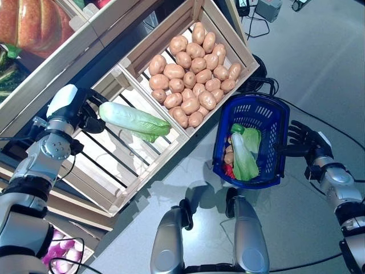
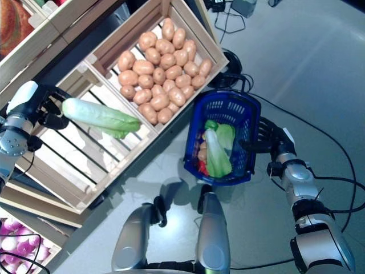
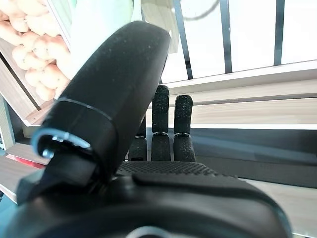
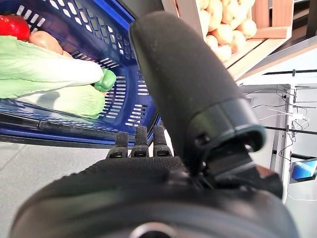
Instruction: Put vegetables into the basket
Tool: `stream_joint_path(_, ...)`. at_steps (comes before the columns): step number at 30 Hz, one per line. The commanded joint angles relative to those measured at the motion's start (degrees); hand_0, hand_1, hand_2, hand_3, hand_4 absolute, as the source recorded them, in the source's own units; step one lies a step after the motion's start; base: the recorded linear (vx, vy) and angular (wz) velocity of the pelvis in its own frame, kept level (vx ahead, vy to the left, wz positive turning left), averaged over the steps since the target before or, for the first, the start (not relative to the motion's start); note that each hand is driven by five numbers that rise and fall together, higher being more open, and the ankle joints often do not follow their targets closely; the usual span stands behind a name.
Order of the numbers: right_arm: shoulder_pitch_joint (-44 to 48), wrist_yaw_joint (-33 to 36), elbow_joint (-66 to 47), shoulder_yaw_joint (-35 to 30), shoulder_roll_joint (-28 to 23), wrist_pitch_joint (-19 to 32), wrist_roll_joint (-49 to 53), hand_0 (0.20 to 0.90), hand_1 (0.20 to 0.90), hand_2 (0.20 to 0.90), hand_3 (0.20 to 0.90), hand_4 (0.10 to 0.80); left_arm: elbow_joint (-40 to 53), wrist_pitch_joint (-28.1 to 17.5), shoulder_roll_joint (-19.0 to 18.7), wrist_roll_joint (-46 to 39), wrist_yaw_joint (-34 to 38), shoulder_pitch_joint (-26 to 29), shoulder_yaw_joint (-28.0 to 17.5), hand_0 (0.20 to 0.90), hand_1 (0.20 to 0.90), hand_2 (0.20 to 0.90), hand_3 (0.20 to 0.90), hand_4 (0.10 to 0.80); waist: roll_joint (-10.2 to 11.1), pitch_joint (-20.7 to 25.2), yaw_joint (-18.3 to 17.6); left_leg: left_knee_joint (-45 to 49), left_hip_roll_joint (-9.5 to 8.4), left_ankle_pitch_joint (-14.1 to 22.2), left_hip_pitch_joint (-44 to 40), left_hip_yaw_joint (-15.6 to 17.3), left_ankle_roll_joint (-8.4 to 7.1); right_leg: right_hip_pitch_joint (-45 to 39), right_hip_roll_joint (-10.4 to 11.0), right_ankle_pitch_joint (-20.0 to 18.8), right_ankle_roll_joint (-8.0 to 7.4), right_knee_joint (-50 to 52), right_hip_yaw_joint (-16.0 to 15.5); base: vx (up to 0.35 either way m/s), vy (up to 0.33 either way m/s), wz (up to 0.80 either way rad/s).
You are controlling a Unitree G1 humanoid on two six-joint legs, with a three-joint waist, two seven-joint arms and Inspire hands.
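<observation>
A long pale green cabbage (image 1: 134,121) hangs over the slatted wooden crate (image 1: 122,171), leafy end pointing toward the basket. My left hand (image 1: 85,114) is shut on its stalk end, the black thumb on top; the cabbage (image 3: 99,25) shows past the thumb in the left wrist view. The blue basket (image 1: 272,123) hangs to the right of the crates, above the grey floor. It holds leafy cabbages (image 1: 245,160), a green pepper (image 4: 105,79), a potato and something red (image 4: 15,25). My right hand (image 1: 302,140) is open beside the basket's black handle (image 2: 251,146).
A wooden crate full of potatoes (image 1: 194,71) stands between the slatted crate and the basket. Pumpkins (image 1: 31,23) lie on the shelf at the upper left. Purple onions (image 2: 14,245) show at the lower left. Grey floor stretches to the right.
</observation>
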State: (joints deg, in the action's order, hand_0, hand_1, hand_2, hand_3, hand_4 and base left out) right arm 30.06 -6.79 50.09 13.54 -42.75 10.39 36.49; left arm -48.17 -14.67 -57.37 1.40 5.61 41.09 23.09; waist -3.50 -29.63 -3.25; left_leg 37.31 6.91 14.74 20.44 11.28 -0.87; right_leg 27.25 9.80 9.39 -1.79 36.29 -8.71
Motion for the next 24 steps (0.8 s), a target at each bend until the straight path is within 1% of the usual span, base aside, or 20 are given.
stream_joint_path(1,-0.19,-1.01,0.07,-3.94,0.25,4.87,1.7,0.9,0.9,0.9,0.9,0.8,0.19,-2.58,-4.06,-1.51,2.58,-0.14,-6.45,0.3,0.3,0.3,0.3,0.4,0.67,5.68,0.39,-2.53,-1.36,0.35,-1.13,1.34,2.1,-8.12,0.88,5.48,3.25,-1.47,-3.55,0.0,0.0,0.0)
stream_joint_path(6,-0.02,-1.05,0.52,-3.44,0.14,4.76,1.53,0.9,0.9,0.9,0.9,0.8,0.35,-1.75,-3.84,-0.81,1.89,0.47,-5.74,0.3,0.3,0.3,0.3,0.4,0.36,4.99,0.15,-2.61,-1.41,0.03,-0.53,1.42,2.04,-7.26,0.91,5.3,3.1,-1.23,-3.05,0.0,0.0,0.0)
stream_joint_path(12,1.09,-0.52,0.81,-2.74,-0.3,4.5,1.65,0.9,0.9,0.9,0.9,0.8,-0.85,-0.62,-3.91,0.17,1.97,2.17,-3.68,0.3,0.3,0.3,0.3,0.4,0.19,4.05,-0.24,-2.23,-1.25,-0.12,0.36,1.55,2.0,-5.98,0.98,5.12,2.92,-0.49,-2.57,-0.003,0.002,-0.01)
stream_joint_path(13,1.44,-0.67,1.37,-2.61,-0.39,4.65,1.7,0.9,0.9,0.9,0.9,0.8,-1.38,1.91,-3.7,0.2,1.52,2.92,-2.99,0.486,0.486,0.486,0.486,0.524,0.13,3.84,-0.37,-2.2,-1.25,-0.24,0.54,1.58,1.99,-5.78,1.05,5.0,2.83,-0.48,-2.49,-0.014,0.012,-0.04)
stream_joint_path(14,1.63,-0.77,1.54,-2.51,-0.48,4.61,1.81,0.9,0.9,0.9,0.9,0.8,-2.01,2.79,-3.73,1.23,1.57,3.36,-2.59,0.9,0.9,0.9,0.9,0.8,0.12,3.8,-0.44,-2.3,-1.26,-0.31,0.57,1.62,2.01,-5.71,1.07,4.95,2.78,-0.54,-2.48,-0.016,0.011,-0.03)
stream_joint_path(17,2.67,-1.03,2.07,-1.88,-0.75,4.34,2.28,0.9,0.9,0.9,0.9,0.8,-4.04,6.26,-4.06,5.04,1.66,5.35,-0.32,0.9,0.9,0.9,0.9,0.8,0.14,3.53,-0.62,-2.36,-1.21,-0.53,0.95,1.76,2.0,-5.16,1.07,4.67,2.58,-0.56,-2.26,-0.008,-0.002,-0.01)
stream_joint_path(21,3.39,-1.26,2.45,-1.28,-0.97,4.0,2.86,0.9,0.9,0.9,0.9,0.8,-5.98,7.79,-5.25,10.35,2.46,7.76,2.88,0.9,0.9,0.9,0.9,0.8,0.24,3.44,-0.76,-2.64,-1.09,-0.71,1.02,2.0,1.98,-4.9,1.03,4.44,2.37,-0.75,-2.21,-0.018,-0.011,-0.07)
stream_joint_path(24,2.73,-1.05,2.15,-1.18,-1.21,4.13,3.1,0.9,0.9,0.9,0.9,0.8,-5.79,11.59,-6.33,13.41,1.71,8.5,5.23,0.9,0.9,0.9,0.9,0.8,0.08,3.25,-1.03,-2.64,-0.98,-0.94,1.26,2.05,1.84,-4.58,1.03,4.16,2.24,-0.83,-2.01,-0.007,-0.006,-0.01)
